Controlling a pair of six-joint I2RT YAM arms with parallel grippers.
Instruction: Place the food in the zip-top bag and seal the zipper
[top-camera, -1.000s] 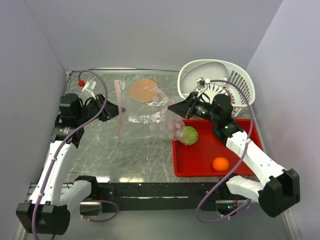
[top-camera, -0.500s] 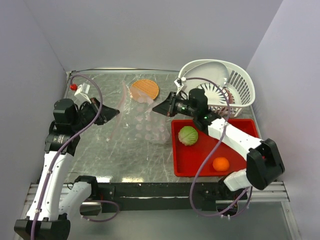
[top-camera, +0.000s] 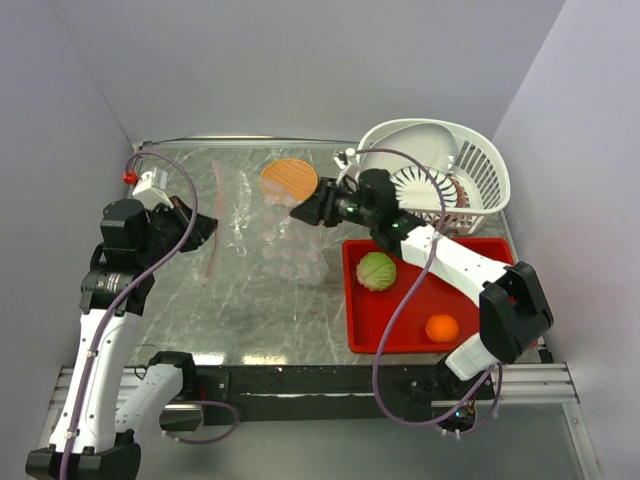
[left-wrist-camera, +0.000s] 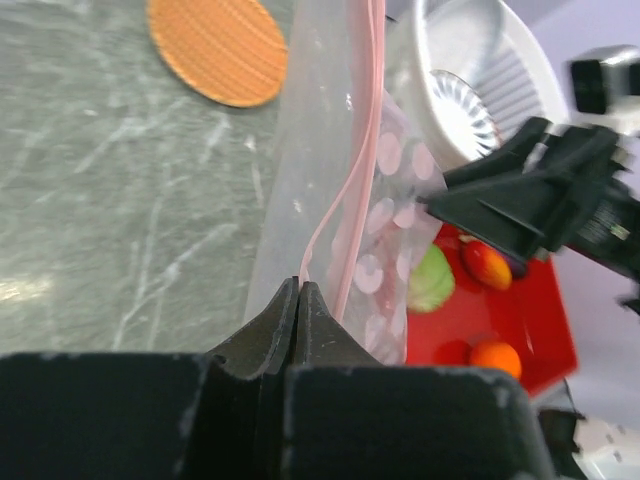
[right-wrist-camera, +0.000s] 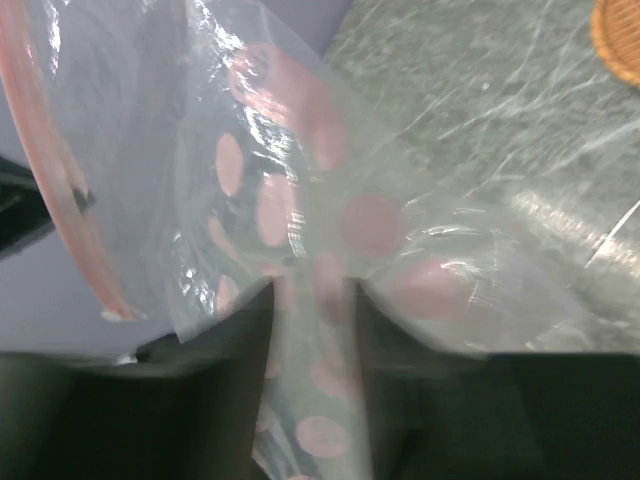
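The clear zip-top bag (top-camera: 288, 248) with pink dots hangs spread out above the table's middle. My left gripper (top-camera: 205, 228) is shut on its pink zipper (top-camera: 213, 240), pinching the strip (left-wrist-camera: 372, 90) at the fingertips (left-wrist-camera: 298, 286). My right gripper (top-camera: 300, 212) is at the bag's far right side, jaws apart, with dotted film (right-wrist-camera: 310, 250) draped between the fingers. The green cabbage (top-camera: 376, 271) and orange ball (top-camera: 441, 328) sit in the red tray (top-camera: 400, 325). The left wrist view also shows an orange-red oval fruit (left-wrist-camera: 486, 262) there.
A flat orange-brown disc (top-camera: 289, 178) lies behind the bag. The white slotted basket (top-camera: 440, 165) stands at the back right, just behind the tray. Grey walls close in the table on three sides.
My right gripper swung left toward the disc and opened its jaws, while the bag stayed spread out in the air. My left gripper closed on the zipper and drew it slightly left.
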